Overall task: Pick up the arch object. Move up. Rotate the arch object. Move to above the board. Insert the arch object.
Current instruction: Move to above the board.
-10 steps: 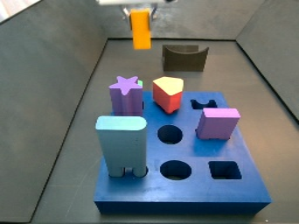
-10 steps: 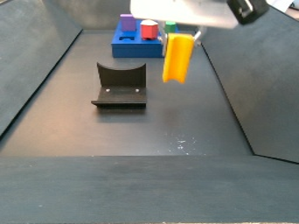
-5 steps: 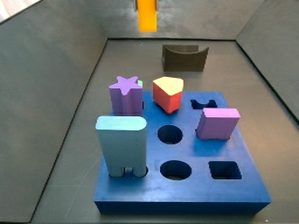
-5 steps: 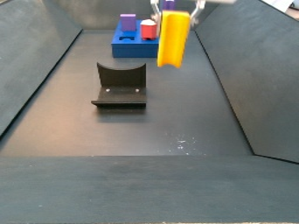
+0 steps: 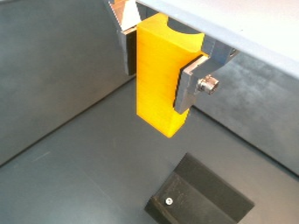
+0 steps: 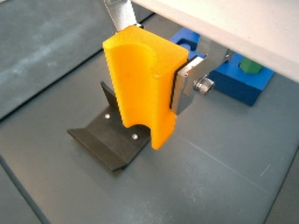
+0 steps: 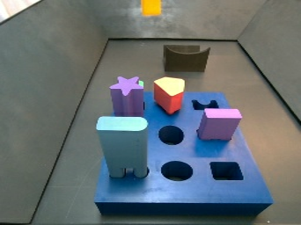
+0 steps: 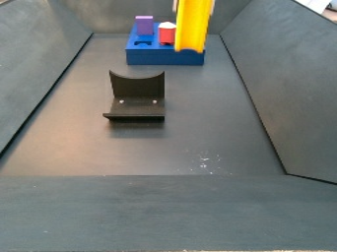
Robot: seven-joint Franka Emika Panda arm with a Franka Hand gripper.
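Above fixture: gripper, arch object.

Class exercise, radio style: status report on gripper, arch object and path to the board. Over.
Gripper shut on arch object, high above floor. Arch object upright, clear of the fixture. Board not under it yet. Nothing blocking.

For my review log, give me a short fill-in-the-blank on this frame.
1. The gripper is shut on the ___ arch object.
2. The arch object hangs ___ the floor, touching nothing below.
3. On the board, the purple block has a ___ shape.
Missing: yellow-orange; above; star
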